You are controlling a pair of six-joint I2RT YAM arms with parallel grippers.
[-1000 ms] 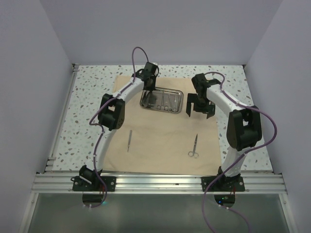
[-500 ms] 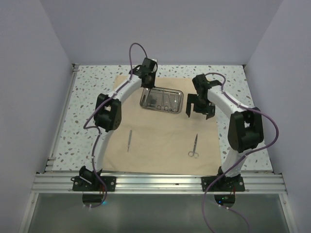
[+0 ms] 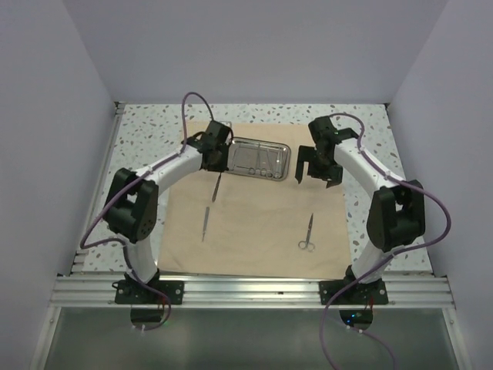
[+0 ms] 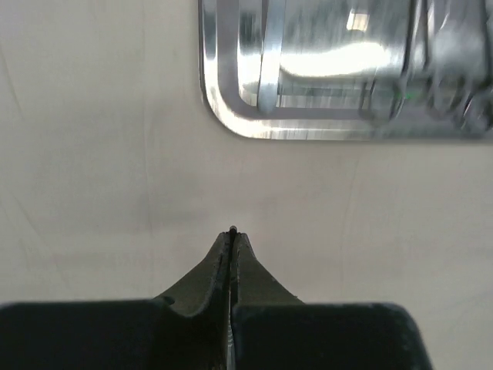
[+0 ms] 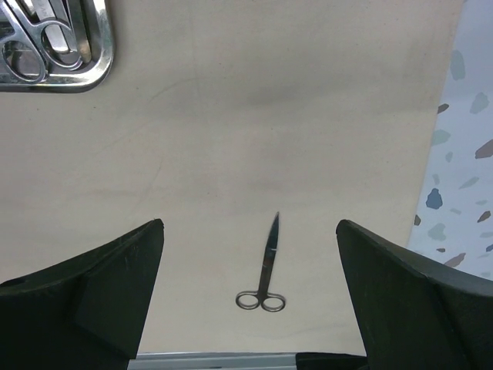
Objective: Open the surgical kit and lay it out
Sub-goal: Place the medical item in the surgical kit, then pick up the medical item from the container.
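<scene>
At the near edge runs a metal rail [image 3: 254, 291] carrying both arm bases, and the beige cloth [image 3: 254, 208] lies spread flat on the speckled worktop [image 3: 146, 139] just beyond it. On the near right part of the cloth lie the scissors [image 3: 308, 233], closed, with their rings toward the rail. Well apart on the near left lies a straight steel tool [image 3: 206, 223], and bare cloth stretches between the two.

Farther in, the overhead view shows a held tool [image 3: 216, 188] slanting toward the near side from the left end effector [image 4: 233, 235]. That tool's length is hidden in the left wrist view, where the fingers are pressed together to a point with only a thin pale line between them. Whether its lower end touches the cloth I cannot tell.

The right end effector [image 3: 316, 171] hangs spread wide and holds nothing. Its own camera looks down between the fingers onto the scissors and shows the cloth's right edge with worktop beyond.

Farthest lies the tray [image 4: 308, 127], resting on the cloth between the two end effectors. The right wrist view catches ring-handled tools [image 5: 38, 50] in its corner.
</scene>
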